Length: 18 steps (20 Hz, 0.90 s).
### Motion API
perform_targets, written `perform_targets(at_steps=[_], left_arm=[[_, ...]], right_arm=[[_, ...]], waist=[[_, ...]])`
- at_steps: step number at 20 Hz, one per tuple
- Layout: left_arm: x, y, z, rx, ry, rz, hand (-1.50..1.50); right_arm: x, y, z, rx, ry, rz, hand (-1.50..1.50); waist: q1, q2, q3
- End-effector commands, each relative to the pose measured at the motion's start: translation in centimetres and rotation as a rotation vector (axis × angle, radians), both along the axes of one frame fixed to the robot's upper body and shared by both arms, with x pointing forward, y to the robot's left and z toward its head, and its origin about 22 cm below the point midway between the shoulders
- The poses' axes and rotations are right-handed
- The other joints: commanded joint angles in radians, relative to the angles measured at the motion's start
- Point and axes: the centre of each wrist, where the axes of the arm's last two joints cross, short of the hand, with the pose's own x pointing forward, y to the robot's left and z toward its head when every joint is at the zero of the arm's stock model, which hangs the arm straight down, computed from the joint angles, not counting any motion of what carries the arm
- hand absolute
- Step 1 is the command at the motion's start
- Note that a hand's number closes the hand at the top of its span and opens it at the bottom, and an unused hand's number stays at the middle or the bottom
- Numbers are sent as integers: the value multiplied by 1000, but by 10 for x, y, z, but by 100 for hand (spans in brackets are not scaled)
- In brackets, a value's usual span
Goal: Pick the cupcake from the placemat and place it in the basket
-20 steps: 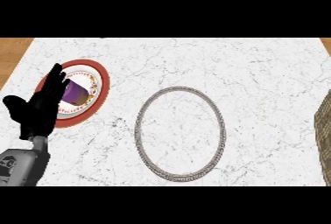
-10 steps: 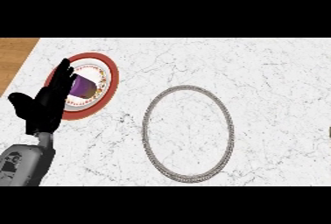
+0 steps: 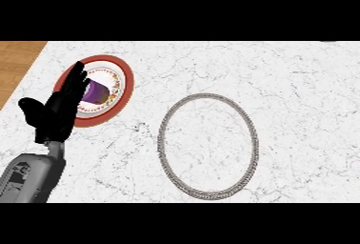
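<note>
The left hand (image 3: 60, 107) hovers with fingers straight and unclenched beside the purple cupcake (image 3: 96, 92), which sits on the round red-rimmed placemat (image 3: 124, 78), seemingly aligning for a grasp; a flat metal-looking ring lies apart to the right.

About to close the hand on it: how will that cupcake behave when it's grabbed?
The cupcake looks small, so probably light. Its purple top is likely soft and may smear or squash under the left hand, whose straight fingers overlap it. Sitting on a smooth-looking placemat, it could slide or tip if nudged sideways.
</note>
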Motion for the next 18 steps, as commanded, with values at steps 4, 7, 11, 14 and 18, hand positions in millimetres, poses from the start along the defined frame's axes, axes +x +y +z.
perform_targets(at_steps=[4,7,11,14,18], left_arm=[[2,-4,-3,-3,13,1,0],[0,-5,-8,13,26,-7,0],[7,-8,1,2,15,-4,0],[7,-10,0,-1,14,-10,0],[7,-9,-5,9,23,-15,0]], right_arm=[[-39,19,-9,68,-182,-117,150],[-57,29,-16,148,-240,-147,150],[-73,30,-30,238,-275,-197,150],[-88,15,-43,331,-326,-222,150],[-100,14,-49,362,-392,-196,150]], waist=[[6,-1,-2],[7,-4,-4],[10,-3,-4],[5,-4,-3],[18,-2,-5]])
